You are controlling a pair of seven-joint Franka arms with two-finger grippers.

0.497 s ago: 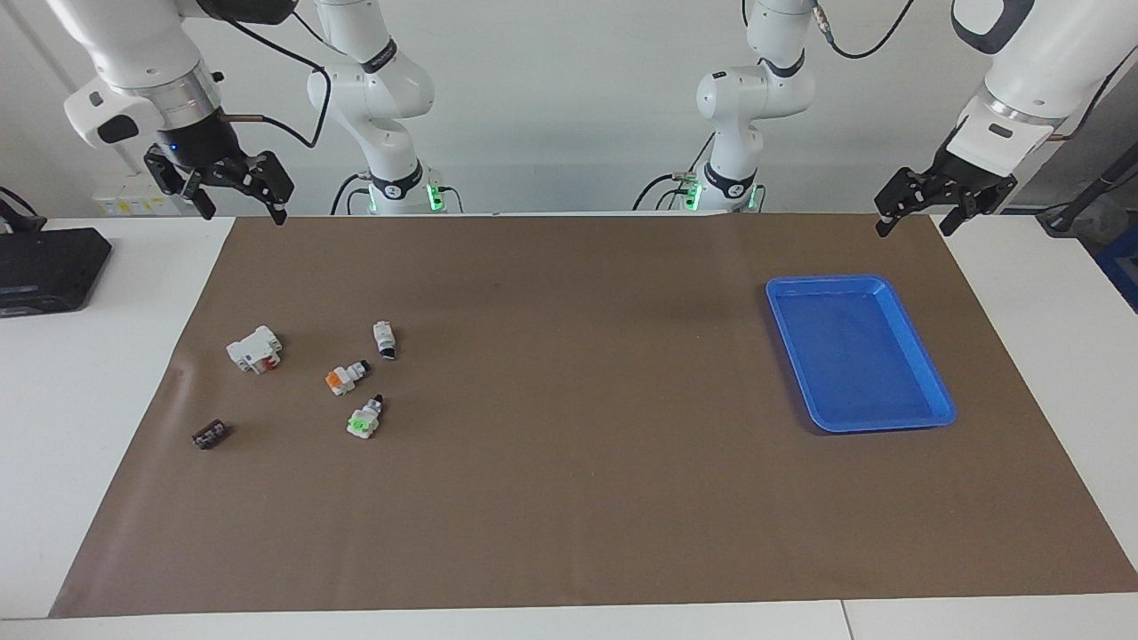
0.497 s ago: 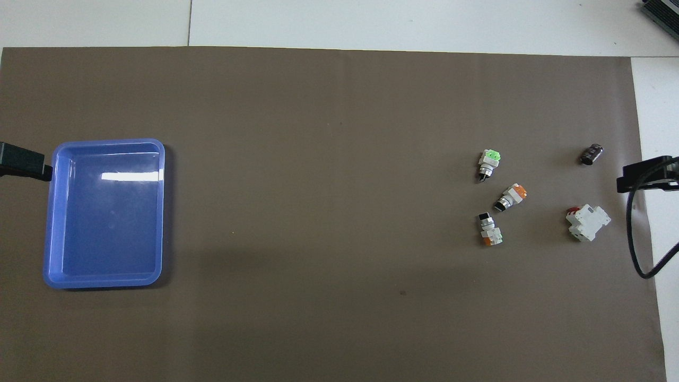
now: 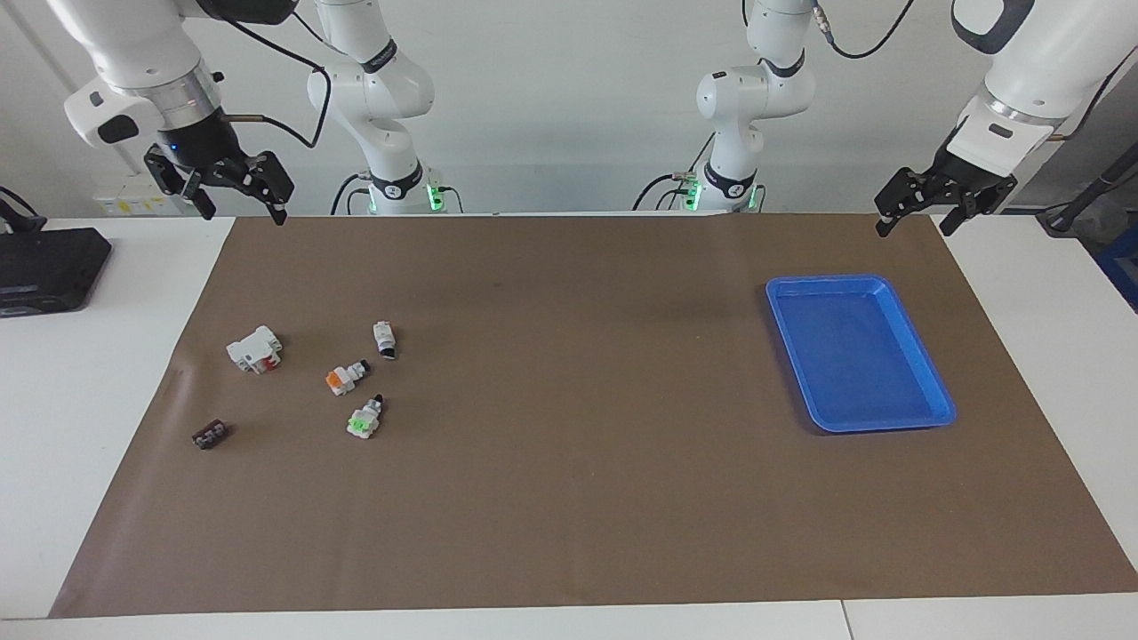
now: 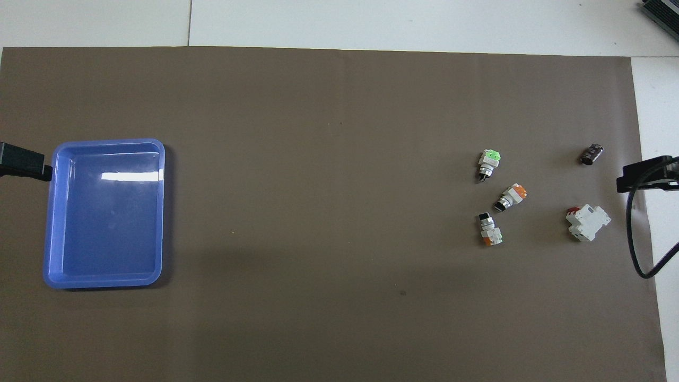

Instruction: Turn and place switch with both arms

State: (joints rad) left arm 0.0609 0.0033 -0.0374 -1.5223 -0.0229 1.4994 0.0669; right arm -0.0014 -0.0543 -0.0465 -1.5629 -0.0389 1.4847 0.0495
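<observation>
The switch (image 3: 364,418) (image 4: 489,163) is small and white and lies on the brown mat toward the right arm's end. Its black knob points toward the robots and its green end points away from them. My right gripper (image 3: 244,212) hangs open and empty in the air over the middle of the mat's edge at that end, well away from the switch. Only one of its fingers (image 4: 644,175) shows in the overhead view. My left gripper (image 3: 912,227) also hangs open and empty, over the mat's end near the blue tray. One of its fingers (image 4: 21,162) enters the overhead view by the tray.
A blue tray (image 3: 858,283) (image 4: 106,142) with nothing in it sits toward the left arm's end. Two orange-marked switches (image 3: 345,377) (image 3: 384,340) lie nearer the robots than the switch. Beside them are a white block with red (image 3: 254,348) and a small dark part (image 3: 210,435). A black device (image 3: 49,267) rests off the mat.
Both grippers have stayed still. Nothing on the table has moved.
</observation>
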